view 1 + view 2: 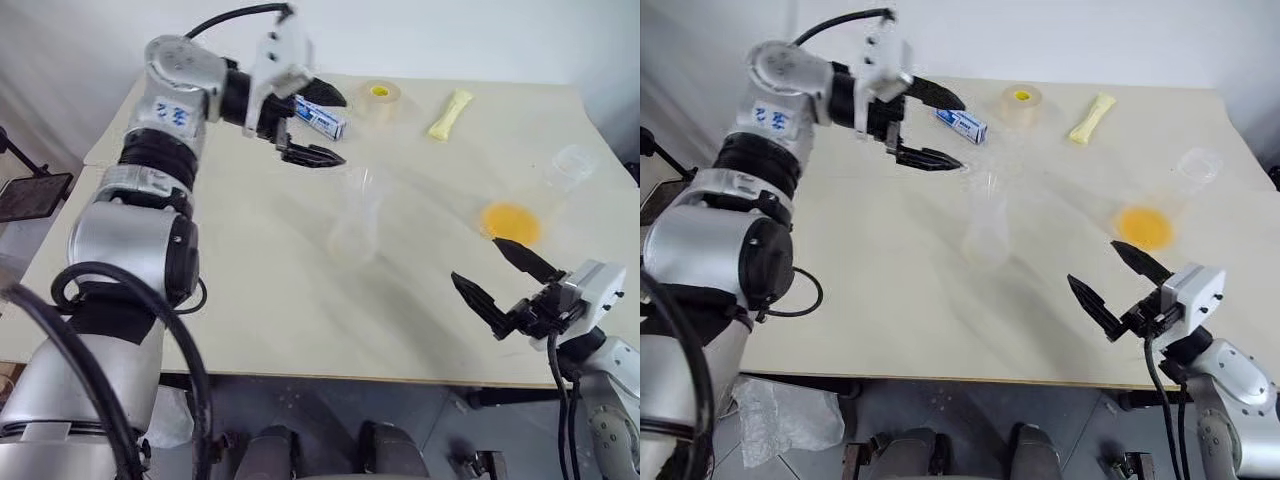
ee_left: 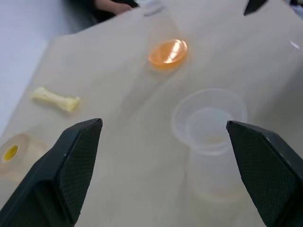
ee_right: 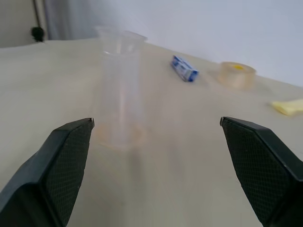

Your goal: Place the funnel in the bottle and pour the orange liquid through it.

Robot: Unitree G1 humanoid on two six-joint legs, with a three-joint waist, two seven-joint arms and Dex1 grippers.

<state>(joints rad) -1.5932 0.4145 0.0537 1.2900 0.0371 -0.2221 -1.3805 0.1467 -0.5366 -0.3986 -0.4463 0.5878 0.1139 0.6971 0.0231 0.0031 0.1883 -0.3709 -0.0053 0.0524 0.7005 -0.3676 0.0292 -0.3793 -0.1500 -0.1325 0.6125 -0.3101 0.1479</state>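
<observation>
The left arm (image 1: pixel 150 200) was built of rounded silver-grey shells joined by black segments, with a ribbed black band near the elbow and a small white label with blue marks on its upper casing. Thick black cables looped beside its lower shell, and another arched over the wrist. The left gripper (image 1: pixel 318 125) had a white housing and two pointed black fingers (image 2: pixel 75 165) with finely cross-hatched pads. The right gripper (image 1: pixel 505 280) looked alike: white boxy housing, black tapered fingers, thin black cables trailing down a silver forearm.

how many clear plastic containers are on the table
2: the bottle with the funnel on its neck mid-table, and the cup holding orange liquid toward the right edge. None seem hidden.
</observation>
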